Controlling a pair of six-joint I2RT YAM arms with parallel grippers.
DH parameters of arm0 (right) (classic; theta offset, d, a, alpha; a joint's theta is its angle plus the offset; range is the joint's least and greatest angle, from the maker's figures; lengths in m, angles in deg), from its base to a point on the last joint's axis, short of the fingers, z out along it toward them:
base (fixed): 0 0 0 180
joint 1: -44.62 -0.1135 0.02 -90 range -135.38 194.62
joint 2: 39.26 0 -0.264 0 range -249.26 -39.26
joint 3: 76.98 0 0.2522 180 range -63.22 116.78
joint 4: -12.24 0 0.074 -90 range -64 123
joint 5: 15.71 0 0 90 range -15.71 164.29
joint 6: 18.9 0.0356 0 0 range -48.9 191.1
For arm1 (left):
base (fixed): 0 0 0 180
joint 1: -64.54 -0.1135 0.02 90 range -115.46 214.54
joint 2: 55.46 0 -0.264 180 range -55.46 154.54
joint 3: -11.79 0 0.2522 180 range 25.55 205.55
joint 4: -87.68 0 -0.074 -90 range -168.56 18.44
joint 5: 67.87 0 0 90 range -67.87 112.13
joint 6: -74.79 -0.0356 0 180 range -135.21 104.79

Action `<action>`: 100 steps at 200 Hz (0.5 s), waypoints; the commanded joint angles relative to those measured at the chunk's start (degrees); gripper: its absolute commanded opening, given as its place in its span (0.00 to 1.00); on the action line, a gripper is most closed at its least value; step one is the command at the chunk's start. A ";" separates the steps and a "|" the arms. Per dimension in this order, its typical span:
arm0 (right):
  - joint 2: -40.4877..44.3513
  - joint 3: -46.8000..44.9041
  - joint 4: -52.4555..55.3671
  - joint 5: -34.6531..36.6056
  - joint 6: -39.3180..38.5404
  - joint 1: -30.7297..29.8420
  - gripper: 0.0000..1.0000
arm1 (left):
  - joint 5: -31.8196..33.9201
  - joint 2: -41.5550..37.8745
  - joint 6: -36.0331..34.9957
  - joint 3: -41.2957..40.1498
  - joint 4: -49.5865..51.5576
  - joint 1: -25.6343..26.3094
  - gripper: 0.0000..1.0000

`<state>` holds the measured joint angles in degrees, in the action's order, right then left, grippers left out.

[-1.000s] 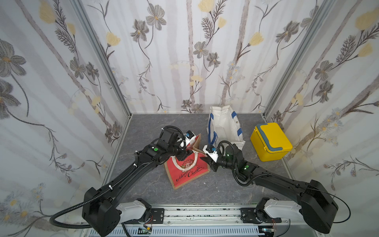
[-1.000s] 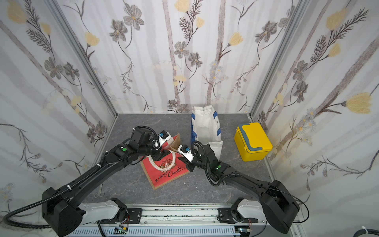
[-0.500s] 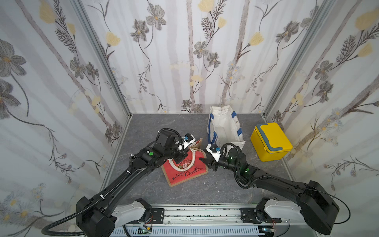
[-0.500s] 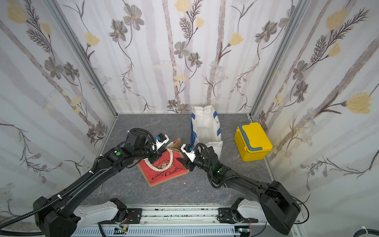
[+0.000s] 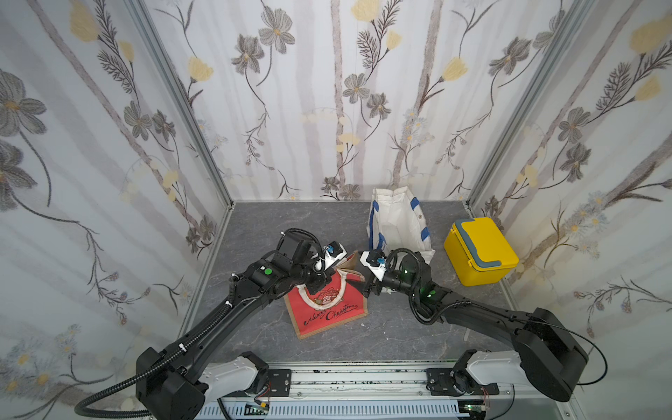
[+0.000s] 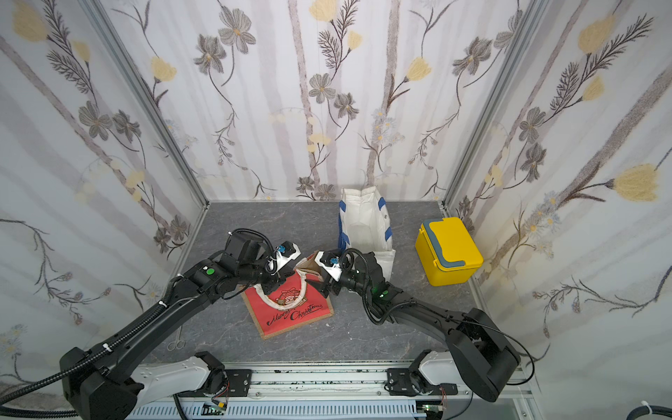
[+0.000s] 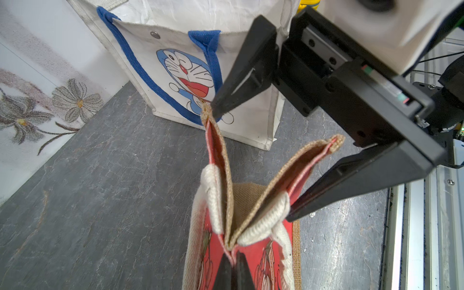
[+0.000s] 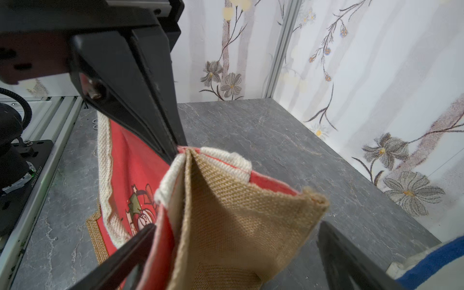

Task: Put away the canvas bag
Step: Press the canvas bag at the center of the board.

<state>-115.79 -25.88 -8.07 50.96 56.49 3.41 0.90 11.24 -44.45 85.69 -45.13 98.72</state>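
Note:
The canvas bag (image 5: pixel 327 312) is red with jute trim, a white webbing handle and "Merry Christmas" lettering. It lies on the grey floor in both top views (image 6: pixel 291 314), with its mouth end lifted. My left gripper (image 7: pixel 232 267) is shut on the pinched red rim of the bag (image 7: pixel 251 253). My right gripper (image 8: pixel 233 263) stands open. Its fingers (image 7: pixel 238 82) straddle the raised jute flap (image 8: pixel 238 213) without pinching it. Seen from above, the two grippers face each other, left (image 5: pixel 320 282) and right (image 5: pixel 363 283), over the bag's mouth.
A white tote (image 5: pixel 400 225) with blue handles and a cartoon cat print (image 7: pixel 188 75) stands open just behind the grippers. A yellow lidded box (image 5: pixel 480 254) sits at the right wall. Small scissors (image 6: pixel 178 340) lie near the front left edge. Flowered walls close in three sides.
My left gripper has closed on the bag's rim. My right gripper has opened and let go of the flap. The bag shifted slightly toward the left.

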 commanded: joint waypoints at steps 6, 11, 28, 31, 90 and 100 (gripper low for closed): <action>-2.15 4.28 0.76 -7.44 -1.07 2.76 1.00 | -1.87 -0.06 -3.98 -0.28 1.56 -0.01 0.00; -2.65 4.87 1.46 -8.33 -1.91 3.03 1.00 | -1.85 -0.23 -3.99 -0.29 1.49 -0.06 0.00; -4.15 5.46 2.97 -12.12 -4.87 3.15 1.00 | -1.78 -0.68 -3.86 -0.29 0.95 -0.13 0.00; -4.39 6.38 2.90 -13.10 -5.09 3.15 1.00 | -1.64 -0.75 -3.76 -0.29 0.85 -0.16 0.00; -7.52 7.06 5.67 -16.62 -6.35 2.98 0.85 | 3.33 -1.92 -1.72 -1.21 -2.76 -0.16 0.00; -7.84 8.02 8.28 -15.34 -6.33 2.98 0.68 | 5.18 -1.79 -0.44 -0.77 -2.95 -0.29 0.00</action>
<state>-123.07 -19.03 -3.98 35.70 51.48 6.49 2.25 9.71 -44.29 84.55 -45.50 98.65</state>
